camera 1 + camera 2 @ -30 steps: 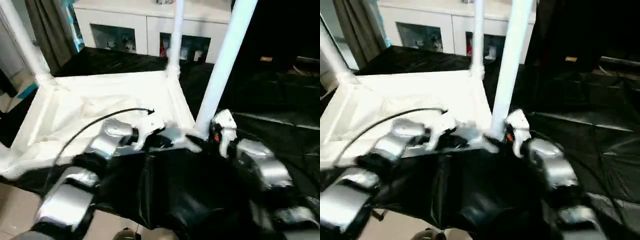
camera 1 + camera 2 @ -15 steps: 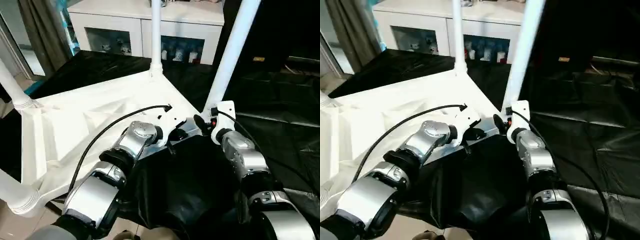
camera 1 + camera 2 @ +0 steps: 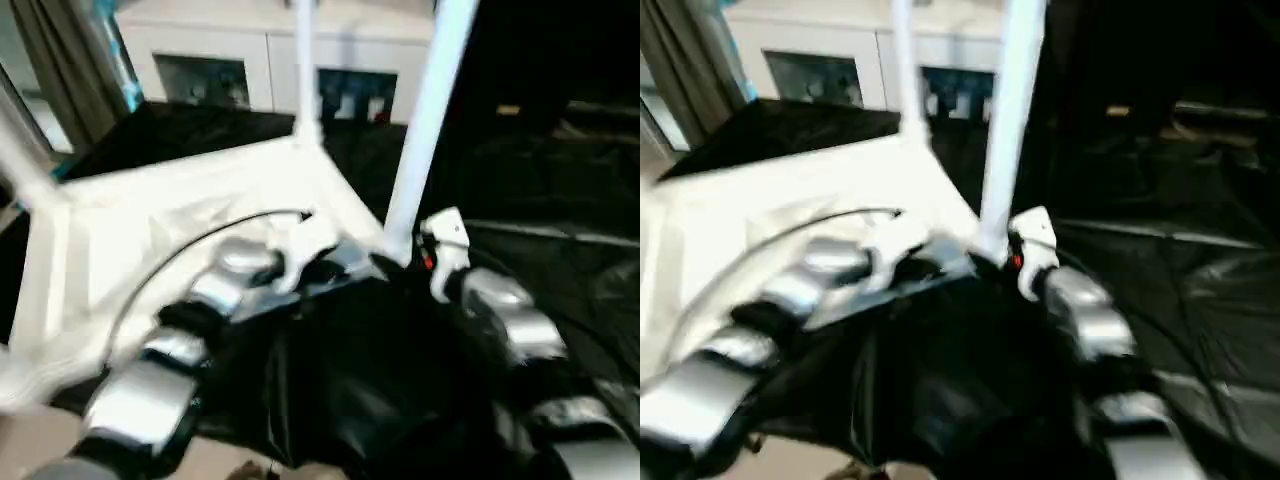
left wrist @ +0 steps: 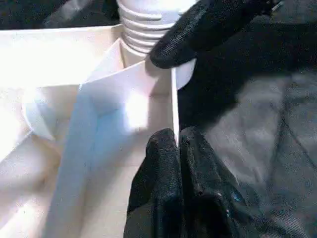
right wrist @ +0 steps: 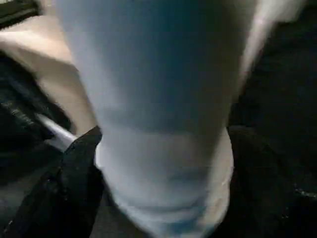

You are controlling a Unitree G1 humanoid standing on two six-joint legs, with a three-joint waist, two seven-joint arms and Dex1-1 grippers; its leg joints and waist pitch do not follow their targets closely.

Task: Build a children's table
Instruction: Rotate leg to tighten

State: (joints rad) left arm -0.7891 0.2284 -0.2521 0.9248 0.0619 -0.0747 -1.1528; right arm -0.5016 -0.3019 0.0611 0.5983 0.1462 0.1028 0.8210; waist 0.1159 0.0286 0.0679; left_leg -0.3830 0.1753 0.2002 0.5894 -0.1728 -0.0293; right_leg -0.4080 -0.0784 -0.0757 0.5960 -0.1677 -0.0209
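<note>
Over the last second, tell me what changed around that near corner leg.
The right gripper has spread its fingers wider around the base of the near leg. The left gripper stays pinched on the tabletop's rim beside that corner. The table is still upside down with its legs standing up.

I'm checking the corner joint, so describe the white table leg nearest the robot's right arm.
The long white tubular plastic leg stands upright, tilted slightly, in the near right corner socket of the upside-down white plastic table top, rising past the picture's top. Its base is ribbed, seen in the left wrist view. The right end effector straddles the leg's lower part, one black finger against the socket. The left end effector pinches the top's thin side wall beside it.
</note>
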